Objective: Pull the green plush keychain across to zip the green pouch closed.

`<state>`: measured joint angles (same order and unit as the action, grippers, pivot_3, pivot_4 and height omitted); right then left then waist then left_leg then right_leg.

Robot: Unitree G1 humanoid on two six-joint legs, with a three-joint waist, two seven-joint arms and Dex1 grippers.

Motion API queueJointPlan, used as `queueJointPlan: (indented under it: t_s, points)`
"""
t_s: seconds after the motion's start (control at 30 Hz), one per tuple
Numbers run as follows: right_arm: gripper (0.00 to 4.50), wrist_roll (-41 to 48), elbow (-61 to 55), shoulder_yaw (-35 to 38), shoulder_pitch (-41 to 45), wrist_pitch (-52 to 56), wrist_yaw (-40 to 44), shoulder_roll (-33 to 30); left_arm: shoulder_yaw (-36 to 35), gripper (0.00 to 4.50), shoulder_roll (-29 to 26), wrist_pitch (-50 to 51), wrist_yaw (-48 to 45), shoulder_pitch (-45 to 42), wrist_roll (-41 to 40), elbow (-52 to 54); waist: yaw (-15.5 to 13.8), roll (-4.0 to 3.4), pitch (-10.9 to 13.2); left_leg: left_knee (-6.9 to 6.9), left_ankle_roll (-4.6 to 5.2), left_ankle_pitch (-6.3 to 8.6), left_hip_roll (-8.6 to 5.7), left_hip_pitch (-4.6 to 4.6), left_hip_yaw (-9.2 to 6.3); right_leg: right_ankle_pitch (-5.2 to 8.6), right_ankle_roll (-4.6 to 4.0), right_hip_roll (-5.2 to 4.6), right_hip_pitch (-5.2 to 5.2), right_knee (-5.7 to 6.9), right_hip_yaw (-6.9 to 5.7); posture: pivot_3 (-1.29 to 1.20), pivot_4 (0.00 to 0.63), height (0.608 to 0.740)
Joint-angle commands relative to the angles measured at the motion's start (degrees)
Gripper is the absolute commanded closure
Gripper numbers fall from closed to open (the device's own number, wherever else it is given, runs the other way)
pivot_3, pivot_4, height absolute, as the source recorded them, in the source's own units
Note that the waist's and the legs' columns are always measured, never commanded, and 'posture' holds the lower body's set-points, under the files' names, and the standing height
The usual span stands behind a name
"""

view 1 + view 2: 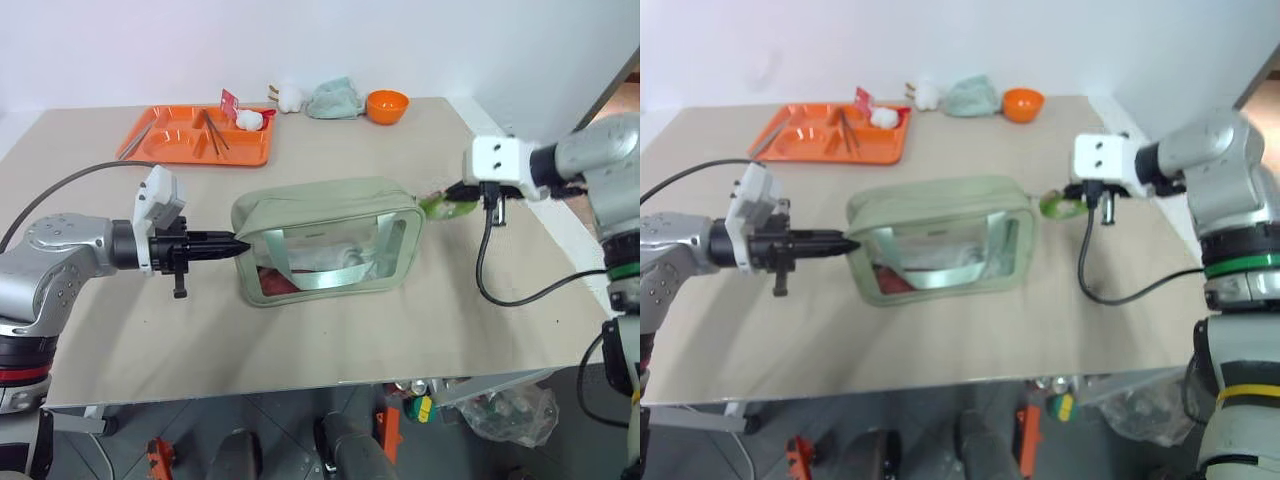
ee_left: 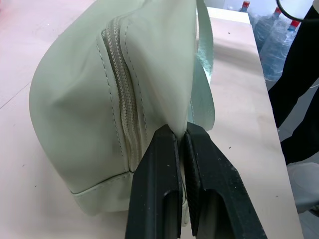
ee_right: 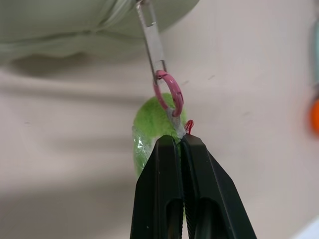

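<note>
The right gripper (image 3: 182, 142) is clamped on the fuzzy lime keychain (image 3: 149, 134), just past the pouch's right end; a pink ring (image 3: 169, 92) links it to the flat metal zipper pull (image 3: 152, 35). The left gripper (image 2: 180, 135) pinches a fold of smooth fabric at the left end of the boxy sage pouch (image 1: 330, 215), beside its ribbed zipper (image 2: 122, 94). Clear window, webbing handles. No legible writing. The pouch sits mid-table (image 1: 400, 320).
</note>
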<state>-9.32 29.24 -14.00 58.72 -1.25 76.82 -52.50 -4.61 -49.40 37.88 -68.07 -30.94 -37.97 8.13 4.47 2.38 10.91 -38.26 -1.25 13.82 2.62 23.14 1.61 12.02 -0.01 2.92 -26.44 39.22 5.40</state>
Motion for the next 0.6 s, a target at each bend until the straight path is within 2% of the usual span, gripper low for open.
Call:
queueJointPlan:
  t_s: [0.03, 0.33, 0.6]
  points:
    - [4.49, 1.34, -5.84, 2.48, -3.60, 5.58, -2.40, 0.44, -1.96, 4.50, -1.30, -0.80, -0.71, -2.02, 0.00, -0.61, 0.02, 0.00, 0.00, -0.01, 0.00, 0.00, 0.00, 0.00, 0.00, 0.00, 0.00, 0.02, 0.00, 0.00, 0.00, 0.00, 0.150, 0.740]
    - [4.49, 2.66, -14.91, 1.53, -14.97, 14.67, -6.15, 3.83, -1.49, 4.50, -0.29, -1.62, -0.69, -3.34, 0.77, -2.24, -0.04, 0.02, -0.01, -0.04, 0.00, 0.00, 0.02, 0.01, -0.03, -0.01, 0.02, 0.04, 0.04, -0.01, -0.04, 0.00, 0.150, 0.740]
    - [4.49, 0.59, -17.23, -1.68, -21.13, 15.88, -9.72, 6.95, -1.71, 4.50, 0.56, -1.56, -0.42, -3.68, 0.92, -2.46, 0.07, 0.13, -0.08, -0.12, -0.01, -0.01, 0.04, -0.13, 0.00, -0.12, 0.06, 0.10, 0.17, 0.00, 0.03, 0.00, 0.150, 0.740]
